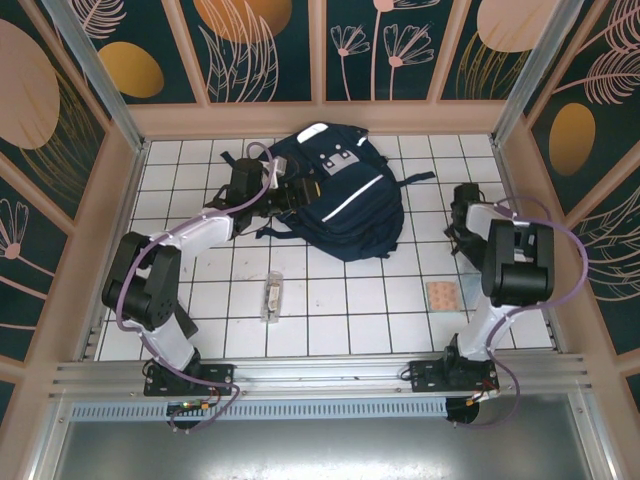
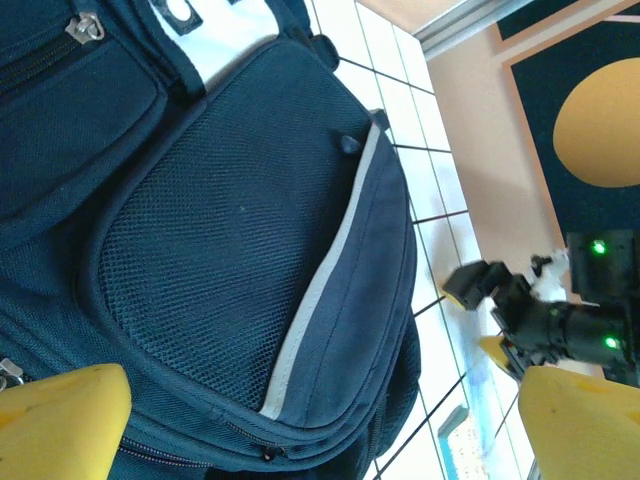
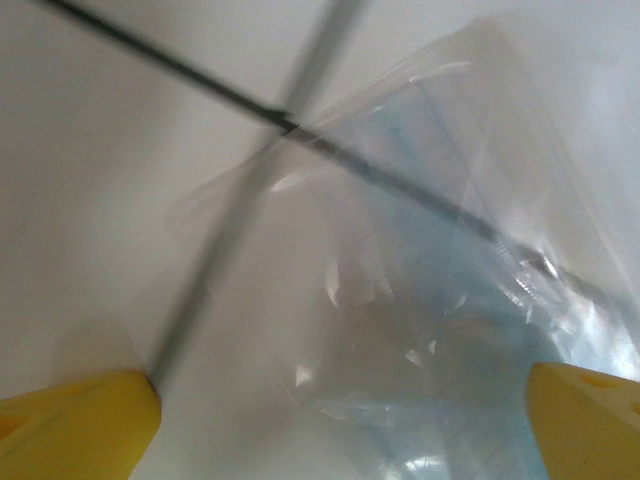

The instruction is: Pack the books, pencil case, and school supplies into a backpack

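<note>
Okay, top: large navy-blue fabric backpack [image 1: 345,205] lies far-centre on white tiled table [image 1: 340,330]; narrow clear oblong box [image 1: 272,297] and pinkish-tan dotted square pad [image 1: 441,295] loose, unpacked.
Left wrist: left gripper [image 2: 320,425] spread wide, empty, close by backpack's mesh pocket.
Right wrist: right gripper [image 3: 330,420] spread wide, empty, straddling flat clear bluish pouch [image 3: 430,320], not yet grasped.
Supplies left to pack.

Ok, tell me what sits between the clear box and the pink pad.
Nothing. In the top view, the white tiles between the box and the pad are bare.
</note>
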{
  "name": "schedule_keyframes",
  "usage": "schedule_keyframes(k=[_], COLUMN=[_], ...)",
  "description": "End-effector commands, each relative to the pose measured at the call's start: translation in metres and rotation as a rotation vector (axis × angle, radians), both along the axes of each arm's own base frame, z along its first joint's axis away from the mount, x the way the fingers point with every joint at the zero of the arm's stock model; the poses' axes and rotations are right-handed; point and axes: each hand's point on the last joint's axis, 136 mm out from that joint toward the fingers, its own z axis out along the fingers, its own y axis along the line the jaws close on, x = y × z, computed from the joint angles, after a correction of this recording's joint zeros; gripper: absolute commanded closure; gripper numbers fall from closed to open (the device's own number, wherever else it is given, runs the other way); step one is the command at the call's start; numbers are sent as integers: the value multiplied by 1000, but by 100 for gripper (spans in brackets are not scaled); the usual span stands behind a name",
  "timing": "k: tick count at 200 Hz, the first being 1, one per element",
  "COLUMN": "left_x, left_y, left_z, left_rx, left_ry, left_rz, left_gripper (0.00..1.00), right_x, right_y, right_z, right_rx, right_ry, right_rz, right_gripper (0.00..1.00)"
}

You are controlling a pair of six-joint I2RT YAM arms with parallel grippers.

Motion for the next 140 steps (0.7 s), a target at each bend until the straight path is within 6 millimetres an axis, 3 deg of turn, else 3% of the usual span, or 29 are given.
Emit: schedule_keyframes(k=[1, 24, 49, 88, 140], left_x=[-2, -1, 1, 0, 2], left_y=[2, 2, 0, -1, -1], left_z=[13, 10, 9, 11, 13], left_rx=[-4, 6, -1, -9, -5], left_ry=[-29, -27, -20, -24, -30], left_rz=[5, 8, 4, -5, -3], left_gripper=[1, 1, 1, 1, 1], right_x=[97, 116, 119, 93, 46], right_y=[101, 123, 123, 85, 64], right_z=[0, 16, 36, 53, 39], right_rx=[265, 269, 210, 89, 143], right_ry=[-255, -282, -282, -214, -148], right_rz=[285, 365, 414, 458, 595], right_gripper=[1, 1, 1, 1, 1])
